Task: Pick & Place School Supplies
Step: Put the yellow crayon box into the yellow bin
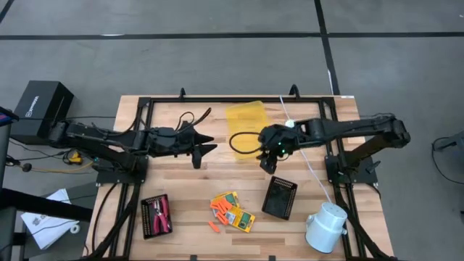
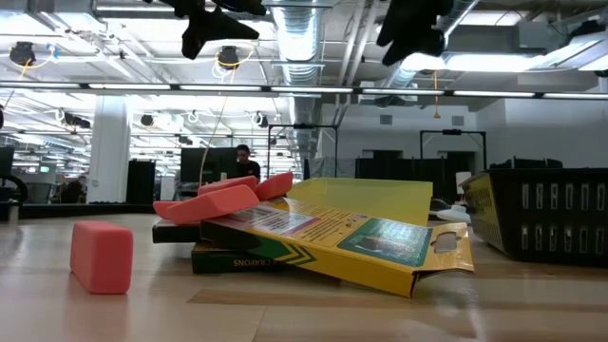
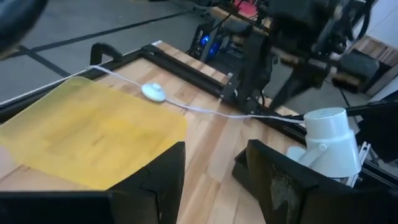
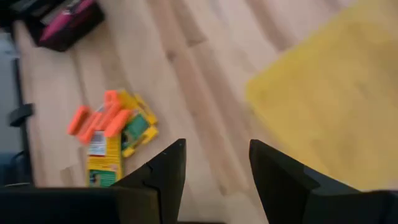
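Both grippers hang above the bench's middle, jaws spread, empty: left gripper (image 1: 205, 147); right gripper (image 1: 272, 156); card boxes (image 1: 238, 212) and orange sticks (image 1: 220, 210) lie near the front edge; red-handled tool (image 1: 160, 214) in the front-left tray (image 1: 147, 227).

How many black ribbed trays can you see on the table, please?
2. One tray sits near the front left edge and holds the red-handled pliers; the other tray sits front right, beside the white cylinder.

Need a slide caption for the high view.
Both arms hover mid-table, jaws open, behind crayon boxes and orange sticks.
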Available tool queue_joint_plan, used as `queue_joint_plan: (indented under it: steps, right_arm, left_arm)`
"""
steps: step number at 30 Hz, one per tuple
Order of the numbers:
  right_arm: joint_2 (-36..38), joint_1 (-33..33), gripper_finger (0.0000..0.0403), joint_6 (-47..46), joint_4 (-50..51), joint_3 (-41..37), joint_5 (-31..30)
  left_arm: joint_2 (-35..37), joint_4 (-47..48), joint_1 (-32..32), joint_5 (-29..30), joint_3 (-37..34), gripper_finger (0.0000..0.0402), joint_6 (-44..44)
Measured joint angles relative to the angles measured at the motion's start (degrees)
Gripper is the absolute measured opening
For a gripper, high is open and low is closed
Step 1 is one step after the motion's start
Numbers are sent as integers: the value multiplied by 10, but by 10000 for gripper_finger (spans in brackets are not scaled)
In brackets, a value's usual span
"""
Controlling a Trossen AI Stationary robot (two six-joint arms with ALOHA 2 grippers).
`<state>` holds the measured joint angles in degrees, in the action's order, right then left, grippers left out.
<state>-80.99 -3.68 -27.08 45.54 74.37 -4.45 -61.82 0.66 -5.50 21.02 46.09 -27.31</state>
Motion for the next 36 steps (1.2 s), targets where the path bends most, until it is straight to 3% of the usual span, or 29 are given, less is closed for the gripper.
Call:
queue_joint_plan:
  steps: [7,16,23,27,36]
  right_arm:
    - [0,15,166,-41,-133,-98,58]
    - [0,5,164,-143,-208,-184,105]
    - [-59,-9,163,-230,-302,-184,107]
    - [-120,-16,158,-268,-338,-174,124]
    - [-262,-28,163,-267,-359,-70,208]
  left_arm:
    - [0,-1,0,0,0,167,-13]
    - [0,2,0,0,0,167,-19]
    - [0,4,0,-6,0,167,-9]
    - [0,5,0,-42,0,167,-4]
    - [5,5,0,-84,1,167,1]
